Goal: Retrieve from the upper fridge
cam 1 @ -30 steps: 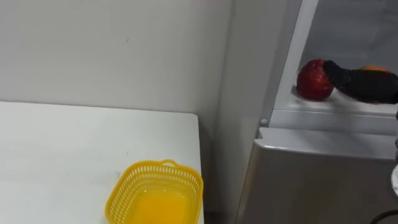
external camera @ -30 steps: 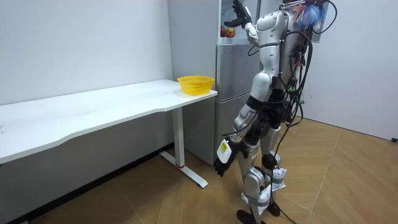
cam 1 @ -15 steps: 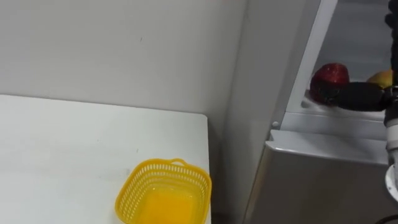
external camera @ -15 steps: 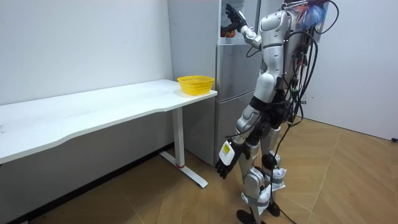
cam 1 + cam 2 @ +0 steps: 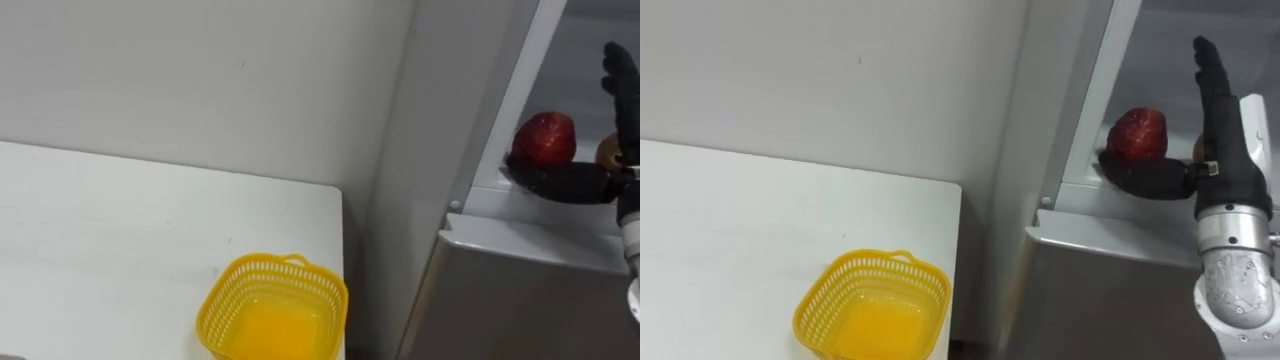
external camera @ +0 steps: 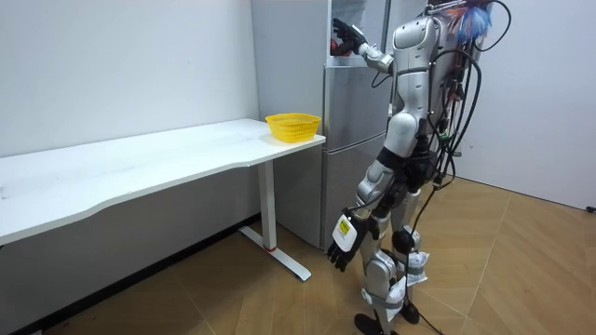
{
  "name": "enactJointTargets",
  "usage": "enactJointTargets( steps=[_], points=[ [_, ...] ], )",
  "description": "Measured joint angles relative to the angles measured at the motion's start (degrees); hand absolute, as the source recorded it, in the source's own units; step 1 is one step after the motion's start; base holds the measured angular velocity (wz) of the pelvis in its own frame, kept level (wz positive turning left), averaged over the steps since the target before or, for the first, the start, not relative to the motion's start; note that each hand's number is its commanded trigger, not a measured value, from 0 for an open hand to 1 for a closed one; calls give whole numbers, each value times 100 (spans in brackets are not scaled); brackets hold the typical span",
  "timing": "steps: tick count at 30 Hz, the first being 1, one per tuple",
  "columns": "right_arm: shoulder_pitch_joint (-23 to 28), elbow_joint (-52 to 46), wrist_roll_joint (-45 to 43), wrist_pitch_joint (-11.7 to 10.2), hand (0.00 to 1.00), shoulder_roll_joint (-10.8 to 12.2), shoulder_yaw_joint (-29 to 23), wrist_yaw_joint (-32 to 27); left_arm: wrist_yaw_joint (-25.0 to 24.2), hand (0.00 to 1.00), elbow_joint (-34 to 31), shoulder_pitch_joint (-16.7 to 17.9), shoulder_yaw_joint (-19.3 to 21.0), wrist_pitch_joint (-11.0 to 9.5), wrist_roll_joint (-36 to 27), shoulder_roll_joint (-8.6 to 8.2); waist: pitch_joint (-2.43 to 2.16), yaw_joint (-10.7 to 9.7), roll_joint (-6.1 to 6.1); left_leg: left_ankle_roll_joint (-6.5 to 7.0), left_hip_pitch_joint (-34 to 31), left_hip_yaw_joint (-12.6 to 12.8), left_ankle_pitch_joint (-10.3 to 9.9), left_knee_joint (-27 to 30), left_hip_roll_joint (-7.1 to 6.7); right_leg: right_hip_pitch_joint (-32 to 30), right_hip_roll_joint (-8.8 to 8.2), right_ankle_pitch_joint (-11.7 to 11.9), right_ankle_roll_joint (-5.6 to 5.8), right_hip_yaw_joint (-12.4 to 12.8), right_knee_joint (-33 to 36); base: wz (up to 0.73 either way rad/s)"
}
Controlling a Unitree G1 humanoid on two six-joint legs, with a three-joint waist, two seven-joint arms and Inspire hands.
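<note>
I see yellow basket (image 5: 272,308) on table (image 5: 100,240) corner, beside fridge (image 5: 500,290) | red apple (image 5: 1138,133) on upper shelf | right hand (image 5: 1225,150) just right of it, fingers straight, thumb stretched below apple, nothing gripped | left hand (image 6: 342,249) hangs slack by leg

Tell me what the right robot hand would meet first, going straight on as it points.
Probably the back wall of the upper fridge: the right robot hand points up past the red apple, which sits to its left. Depth is unclear.
</note>
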Motion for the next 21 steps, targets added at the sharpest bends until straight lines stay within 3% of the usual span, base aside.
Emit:
enactJointTargets(
  steps=[11, 21],
  points=[
    [-42, 205, 277, 58, 0, -8, -1, 441, -139, 0, -7, 19, 10, 68, -1, 26, 3, -6, 1, 4, 70, 5, 6, -2, -1, 58, -6, 0, 0, 2, 2, 0],
    [-66, 357, 970, 223, 0, -274, 88, 1159, -340, 0, -2, 23, -1, 242, -1, 49, 0, 3, 0, 3, 88, 22, 10, -4, 2, 67, -3, 7, -10, -8, 5, 0]
  ],
)
